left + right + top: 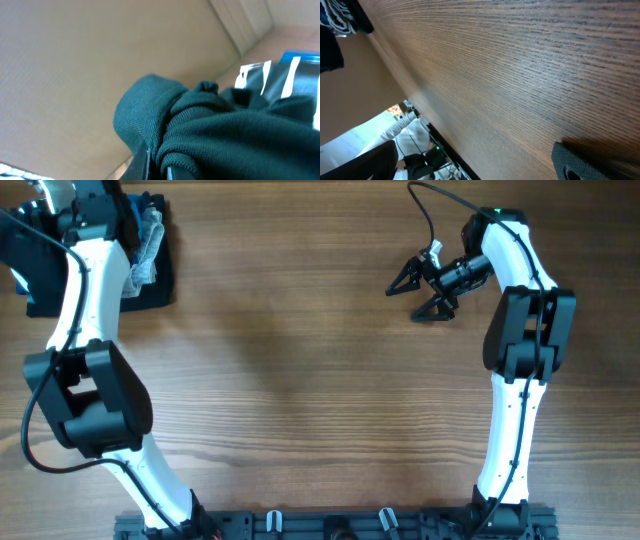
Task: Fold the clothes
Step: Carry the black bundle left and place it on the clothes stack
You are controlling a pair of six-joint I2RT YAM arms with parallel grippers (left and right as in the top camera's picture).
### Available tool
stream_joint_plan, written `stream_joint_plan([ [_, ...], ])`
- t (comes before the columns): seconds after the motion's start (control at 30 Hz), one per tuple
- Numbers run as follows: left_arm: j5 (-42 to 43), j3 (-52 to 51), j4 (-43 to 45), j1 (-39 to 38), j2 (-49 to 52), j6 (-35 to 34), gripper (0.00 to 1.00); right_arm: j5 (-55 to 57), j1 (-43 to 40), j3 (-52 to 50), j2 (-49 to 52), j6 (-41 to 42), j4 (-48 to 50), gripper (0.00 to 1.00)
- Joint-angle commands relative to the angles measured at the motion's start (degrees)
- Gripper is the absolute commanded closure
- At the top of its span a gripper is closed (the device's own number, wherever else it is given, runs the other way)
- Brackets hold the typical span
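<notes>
The left gripper [157, 169] shows only in the left wrist view, as two dark finger edges at the bottom of the frame. A bunched fold of the dark green knit garment [225, 135] rises from between them, so the jaws are pinching the cloth. The knit fills the lower right of that view. Behind it are a plain beige surface and, at the right edge, something blue and white [295, 75] that is too cropped to name.

The overhead view hides these jaws under the left arm [75, 290], which reaches into the far left corner of the wooden table [300, 380]. There it shows what the wrist camera cannot: a pile of clothes [150, 285] lying dark on the corner, with a grey-white piece [148, 240] on top beside the arm.

The right gripper [416, 294] appears whole only from overhead. Its jaws are spread wide, holding nothing, over bare wood near the far right of the table and well apart from the pile. The right wrist view catches one dark finger at the bottom left and the other at the bottom right, close over the wood grain. At its upper left edge it shows dark and striped cloth [335, 20].
</notes>
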Motion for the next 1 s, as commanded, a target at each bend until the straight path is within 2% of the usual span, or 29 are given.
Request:
stream_joint_plan([
  [0.0, -8.02, 1.57, 11.87, -1.38, -1.36, 7.91, 0.96, 1.38, 0.13, 0.0, 1.55, 0.04, 0.33, 0.0],
  [0.1, -11.85, 1.57, 28.41, -1.46, -1.36, 18.62, 0.96, 1.38, 0.13, 0.0, 1.55, 0.02, 0.37, 0.0],
  [0.17, -11.54, 1.57, 39.01, -1.46, -1.36, 27.69, 0.96, 1.4, 0.13, 0.0, 1.55, 0.0, 0.35, 0.0],
  [0.23, -10.99, 1.57, 46.1, -1.2, -1.36, 32.33, 0.96, 1.38, 0.13, 0.0, 1.55, 0.04, 0.26, 0.0],
  [0.3, -10.03, 1.57, 49.9, -0.57, -1.33, 34.14, 0.96, 1.4, 0.13, 0.0, 1.55, 0.0, 0.04, 0.0],
  [0.37, -9.22, 1.57, 49.55, 0.15, -0.98, 34.12, 0.96, 1.4, 0.13, 0.0, 1.55, -0.02, -0.07, 0.01],
  [0.47, -8.02, 1.57, 43.82, 0.42, 1.05, 34.12, 0.96, 1.42, 0.13, 0.0, 1.55, -0.04, -0.09, 0.0],
  [0.77, -7.04, 1.57, 43.47, -0.17, 9.46, 34.56, 0.96, 2.49, 0.13, 0.0, 1.55, -0.13, -1.18, 0.0],
  [0.87, -3.67, 1.57, 42.4, -0.5, 11.21, 34.53, 0.96, 2.49, 0.13, 0.0, 1.55, -0.22, -1.57, 0.0],
  [0.97, 0.57, 1.57, 42.69, -1.99, 12.79, 29.99, 0.96, 2.49, 0.13, 0.0, 1.55, -0.22, -1.62, 0.0],
])
